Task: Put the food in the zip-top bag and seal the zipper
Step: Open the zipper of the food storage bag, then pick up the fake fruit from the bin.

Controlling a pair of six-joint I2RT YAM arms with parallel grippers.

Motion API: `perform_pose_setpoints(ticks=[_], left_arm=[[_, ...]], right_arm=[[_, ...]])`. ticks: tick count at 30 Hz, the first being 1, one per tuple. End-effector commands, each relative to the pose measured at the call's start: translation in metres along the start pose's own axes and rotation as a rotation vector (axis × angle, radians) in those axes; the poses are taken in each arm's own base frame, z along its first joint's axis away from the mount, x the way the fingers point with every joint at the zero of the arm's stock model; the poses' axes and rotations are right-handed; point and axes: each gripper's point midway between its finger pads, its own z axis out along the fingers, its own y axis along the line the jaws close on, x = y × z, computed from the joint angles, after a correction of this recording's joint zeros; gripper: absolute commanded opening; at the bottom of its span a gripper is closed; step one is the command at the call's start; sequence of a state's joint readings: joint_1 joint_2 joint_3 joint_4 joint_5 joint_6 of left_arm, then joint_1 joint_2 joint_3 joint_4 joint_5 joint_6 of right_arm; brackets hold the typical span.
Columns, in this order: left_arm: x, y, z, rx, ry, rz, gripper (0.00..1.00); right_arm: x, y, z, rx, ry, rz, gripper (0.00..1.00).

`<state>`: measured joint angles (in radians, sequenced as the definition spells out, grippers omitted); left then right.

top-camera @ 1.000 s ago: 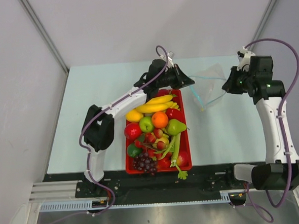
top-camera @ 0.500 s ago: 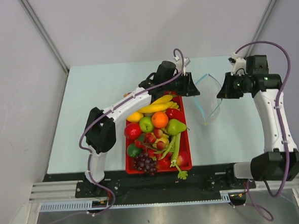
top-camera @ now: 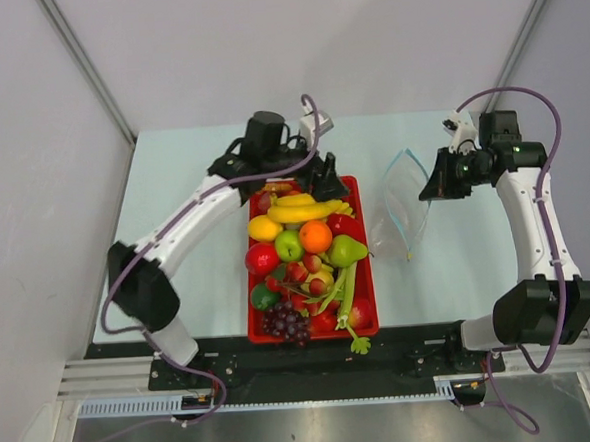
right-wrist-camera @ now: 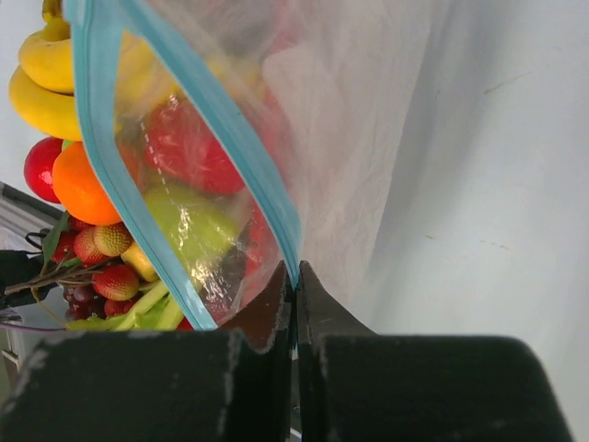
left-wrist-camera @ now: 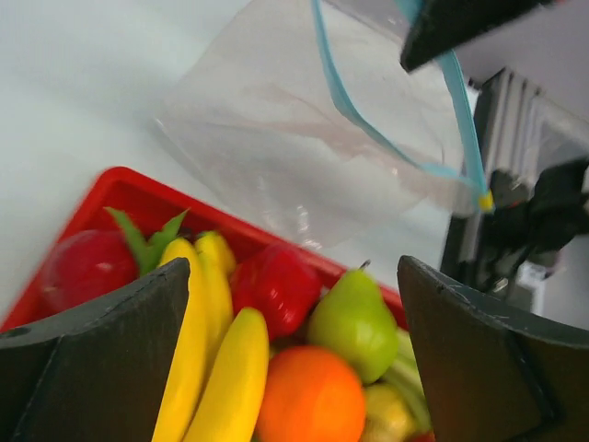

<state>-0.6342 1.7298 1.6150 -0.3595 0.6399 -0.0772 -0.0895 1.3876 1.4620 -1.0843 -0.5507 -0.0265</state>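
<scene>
The food (top-camera: pixel 307 255) lies piled in a red tray: bananas (left-wrist-camera: pixel 212 350), an orange (left-wrist-camera: pixel 313 396), a green pear (left-wrist-camera: pixel 354 318) and red fruit (left-wrist-camera: pixel 276 285). My left gripper (top-camera: pixel 322 171) hovers open over the tray's far end with nothing between its fingers (left-wrist-camera: pixel 120 359). The clear zip-top bag (top-camera: pixel 397 215) hangs to the right of the tray with its mouth spread open. My right gripper (top-camera: pixel 435 180) is shut on the blue-teal zipper (right-wrist-camera: pixel 248 157) at one side of the mouth. No food shows inside the bag (left-wrist-camera: pixel 304 138).
The red tray (top-camera: pixel 252 314) runs from the table's middle to its near edge. Grapes (top-camera: pixel 286 322) and green stalks sit at its near end. The pale table (top-camera: pixel 176 238) lies bare on both sides of it.
My left gripper has opened and pulled back leftward from the bag's mouth to above the tray's far end. My right gripper shifted slightly left, still gripping the bag.
</scene>
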Motion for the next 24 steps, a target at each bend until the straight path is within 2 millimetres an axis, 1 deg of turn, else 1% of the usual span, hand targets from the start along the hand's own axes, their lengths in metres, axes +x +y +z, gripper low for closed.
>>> perform_pose_setpoints(ticks=[1, 2, 3, 4, 5, 7, 8, 9, 10, 12, 13, 15, 16, 20, 24], left_arm=[[0.021, -0.034, -0.053, 0.097, 0.059, 0.393, 0.98], [0.027, -0.033, -0.057, 0.107, 0.068, 0.499, 0.98], [0.034, -0.037, -0.064, 0.116, 0.074, 0.549, 0.98], [0.043, -0.037, -0.067, 0.129, 0.098, 0.588, 0.98], [0.053, -0.032, -0.067, 0.129, 0.120, 0.679, 0.99], [0.063, -0.032, -0.069, 0.142, 0.148, 0.766, 0.99], [0.070, -0.028, -0.068, 0.151, 0.170, 0.847, 0.99], [0.074, -0.031, -0.065, 0.167, 0.184, 0.891, 0.99], [0.078, -0.029, -0.062, 0.176, 0.196, 0.954, 0.99], [0.088, -0.027, -0.057, 0.186, 0.227, 1.010, 0.99], [0.092, -0.029, -0.051, 0.207, 0.237, 1.066, 0.99], [0.103, -0.027, -0.045, 0.224, 0.273, 1.106, 0.99], [0.105, -0.029, -0.042, 0.241, 0.279, 1.151, 0.99], [0.120, -0.028, -0.034, 0.285, 0.323, 1.218, 0.99], [0.131, -0.023, -0.031, 0.318, 0.372, 1.257, 0.98]], right_arm=[[0.001, 0.007, -0.023, 0.021, -0.035, -0.032, 0.00], [0.003, 0.007, -0.027, 0.029, -0.032, -0.032, 0.00], [0.007, 0.008, -0.035, 0.045, -0.037, -0.034, 0.00], [0.009, 0.010, -0.038, 0.047, -0.037, -0.037, 0.00], [0.010, 0.013, -0.042, 0.044, -0.042, -0.039, 0.00], [0.013, 0.019, -0.046, 0.037, -0.043, -0.039, 0.00], [0.014, 0.020, -0.046, 0.034, -0.038, -0.033, 0.00], [0.014, 0.022, -0.045, 0.030, -0.038, -0.036, 0.00], [0.014, 0.022, -0.045, 0.030, -0.037, -0.031, 0.00], [0.012, 0.022, -0.043, 0.024, -0.042, -0.022, 0.00], [0.011, 0.022, -0.042, 0.022, -0.040, -0.017, 0.00], [0.009, 0.023, -0.039, 0.010, -0.039, -0.007, 0.00], [0.007, 0.023, -0.038, 0.007, -0.039, -0.004, 0.00], [0.002, 0.024, -0.035, -0.008, -0.040, -0.007, 0.00], [0.002, 0.024, -0.034, -0.007, -0.039, -0.007, 0.00]])
